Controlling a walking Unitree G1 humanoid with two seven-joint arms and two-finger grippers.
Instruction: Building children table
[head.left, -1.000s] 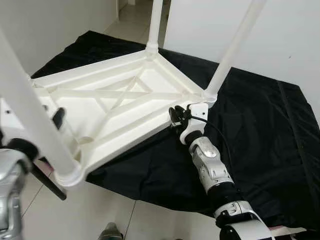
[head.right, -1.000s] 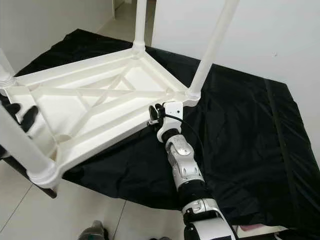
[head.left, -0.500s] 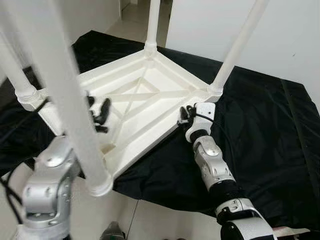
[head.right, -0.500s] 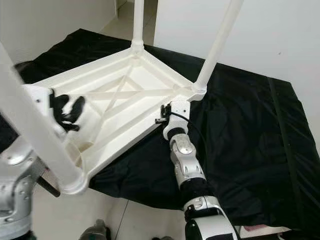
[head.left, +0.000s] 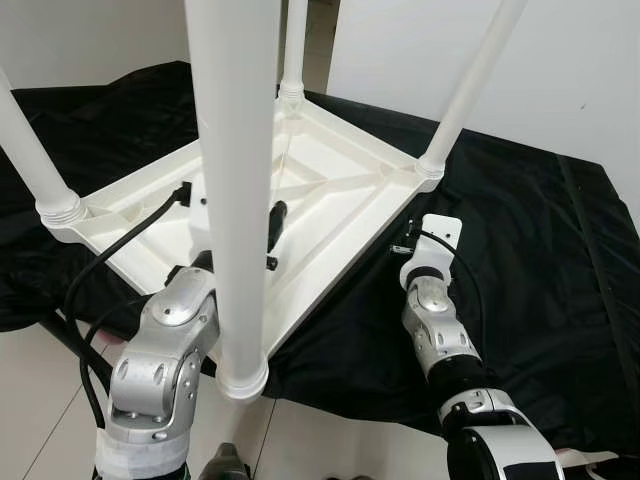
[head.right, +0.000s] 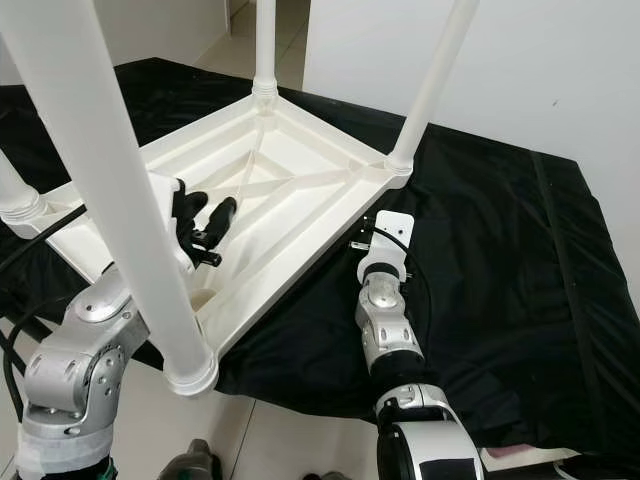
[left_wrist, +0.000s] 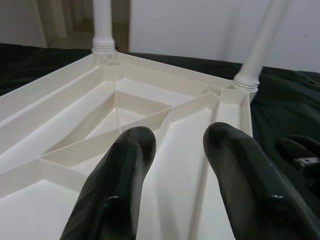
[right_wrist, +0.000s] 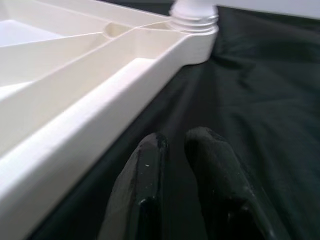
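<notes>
You have the white children's table (head.right: 290, 190) lying upside down on the black cloth (head.right: 500, 250), four legs (head.right: 110, 190) pointing up. Your left hand (left_wrist: 175, 150) hovers over the ribbed underside, fingers (left_wrist: 122, 175) spread, grasping nothing. Your right hand (right_wrist: 172, 150) sits just beside the table's rim near a corner leg socket (right_wrist: 194, 20), fingers nearly together, empty. No writing is readable.

The white plastic children's table (head.right: 300, 190) lies upside down on the black cloth (head.right: 500, 250), its four legs (head.right: 430, 80) pointing up.
</notes>
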